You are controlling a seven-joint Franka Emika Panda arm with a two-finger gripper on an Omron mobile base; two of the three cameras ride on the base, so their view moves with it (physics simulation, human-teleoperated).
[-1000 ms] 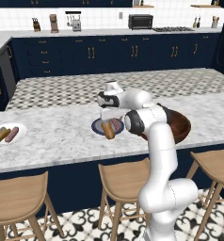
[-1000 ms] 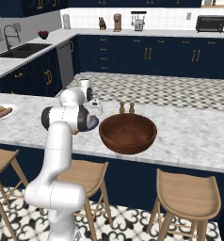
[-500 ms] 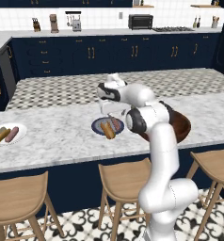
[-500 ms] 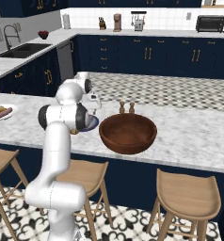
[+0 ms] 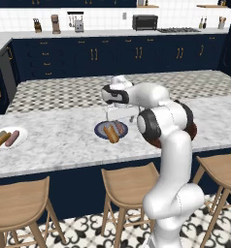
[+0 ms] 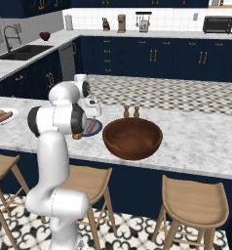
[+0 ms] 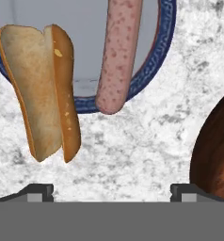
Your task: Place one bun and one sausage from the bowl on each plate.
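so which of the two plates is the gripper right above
The dark blue-grey plate, holding a bun and a sausage, right beside the bowl. The gripper hangs over it. The white plate lies far off along the counter.

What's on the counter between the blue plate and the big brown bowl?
Nothing. In the hand view, only bare marble counter lies between the blue plate and the bowl. The bun hangs over the plate's other edge, away from the bowl.
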